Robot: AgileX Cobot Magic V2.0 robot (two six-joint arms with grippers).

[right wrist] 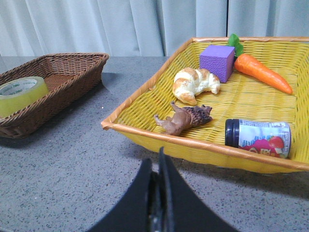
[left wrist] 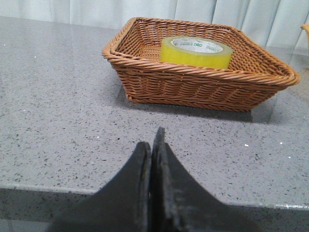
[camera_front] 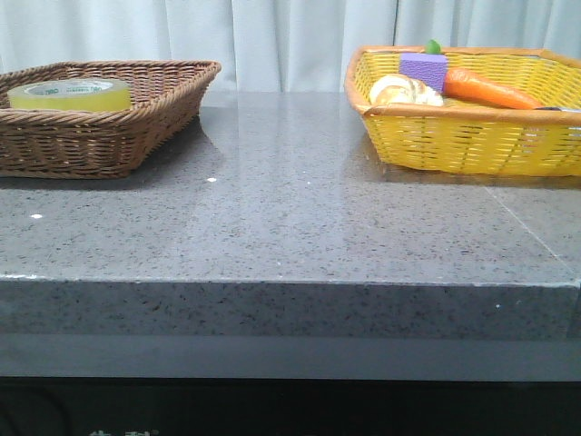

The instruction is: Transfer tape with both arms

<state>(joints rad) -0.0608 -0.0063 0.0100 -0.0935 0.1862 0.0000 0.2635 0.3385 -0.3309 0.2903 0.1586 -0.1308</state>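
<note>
So far nothing of the work is done, as I judge it: the tape lies flat on its side in the brown wicker basket, which sits at the table's far left corner, and neither of my arms is near it. My left gripper hangs low at the near edge, facing that basket across bare stone, its jaws pressed together with no gap showing. My right gripper has its jaws together too, holding nothing, and it looks into the yellow basket at the far right corner.

That yellow basket already holds a croissant, a purple cube, a carrot, a small brown animal figure and a dark-capped jar lying on its side (a crowded spot, though the near left part of its floor looks free). With the two baskets well apart, one arm to each side makes sense: I take it that the left is placed to lift the roll and the right to receive it over the middle of the table. The roll's open core faces up, so the left jaws would have to open first and come down over its wall.
</note>
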